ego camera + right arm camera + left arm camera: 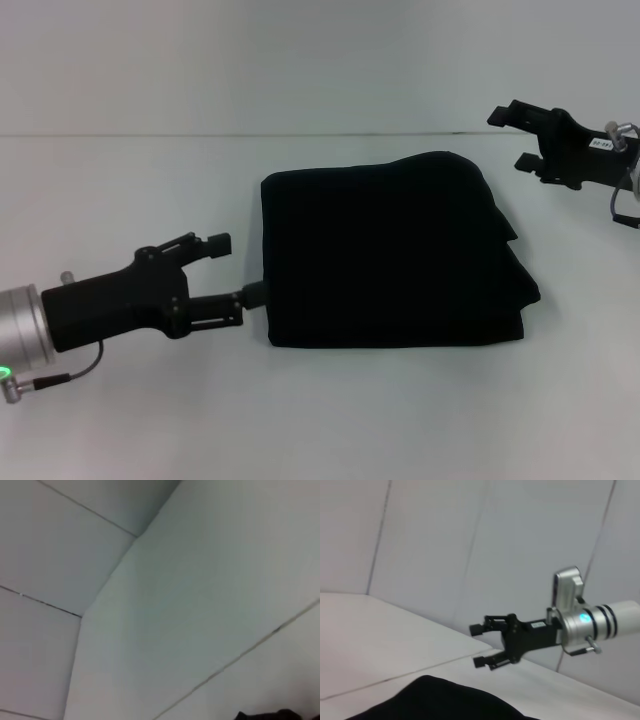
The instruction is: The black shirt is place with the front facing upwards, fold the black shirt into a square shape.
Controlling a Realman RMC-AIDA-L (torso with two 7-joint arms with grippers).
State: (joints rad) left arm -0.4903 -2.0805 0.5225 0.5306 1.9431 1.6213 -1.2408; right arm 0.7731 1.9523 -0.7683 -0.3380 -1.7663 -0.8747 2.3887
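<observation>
The black shirt (385,255) lies folded into a rough square in the middle of the white table, with no letters showing. My left gripper (235,268) is at the shirt's left edge, open; its lower finger is in the air above the edge and the upper finger is clear of the cloth. My right gripper (511,138) is off the shirt's far right corner, open and holding nothing. The left wrist view shows the shirt (445,702) as a dark mound, with the right gripper (477,646) open beyond it. A sliver of the shirt (275,715) shows in the right wrist view.
The white table (120,180) spreads out on all sides of the shirt and meets a pale wall (300,60) at the back. Layered folds stick out along the shirt's right side (515,270).
</observation>
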